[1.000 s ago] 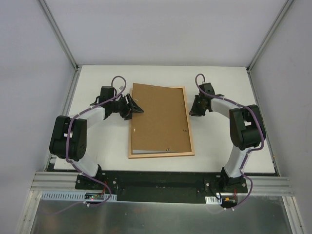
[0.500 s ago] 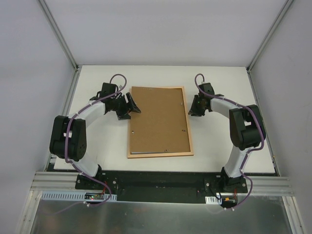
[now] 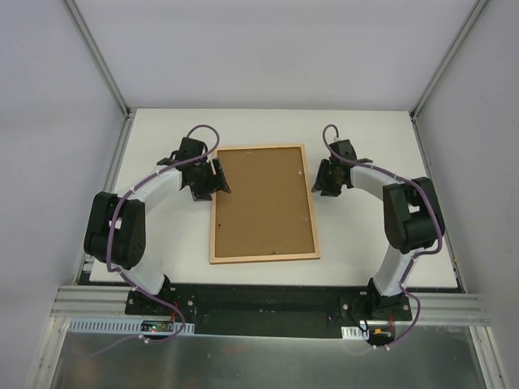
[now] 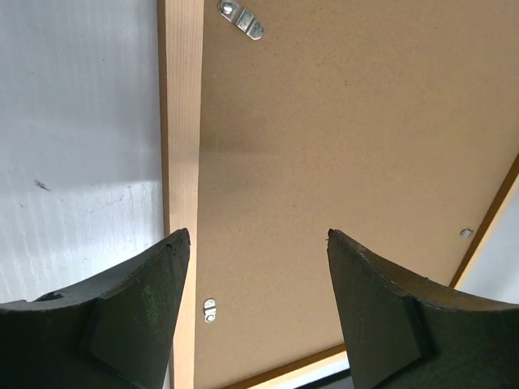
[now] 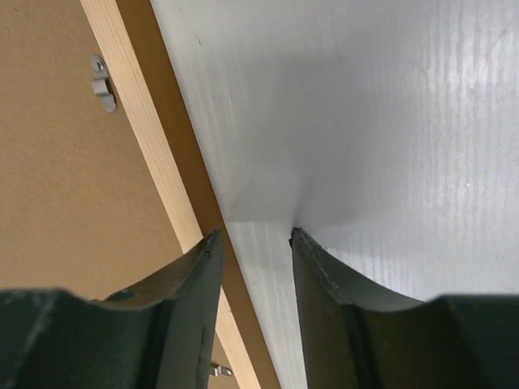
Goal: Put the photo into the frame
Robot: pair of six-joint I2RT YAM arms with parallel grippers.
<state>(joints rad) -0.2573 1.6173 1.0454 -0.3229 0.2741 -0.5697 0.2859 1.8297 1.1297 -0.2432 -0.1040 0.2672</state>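
Top external view has the frame (image 3: 263,203) lying back-up mid-surface (image 3: 365,235), brown backing showing. Left hand (image 3: 215,179) sits spread wide over its left edge, right hand (image 3: 319,177) slightly parted just off its right edge, holding nothing.

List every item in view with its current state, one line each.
frame: face down on the table, brown back up, board seated square inside the border.
turn clips: lying flat on the back board.
left hand: open, fingers astride the frame's left border, gripping nothing.
right hand: narrowly open, over bare table beside the frame's right border.
photo: not visible.
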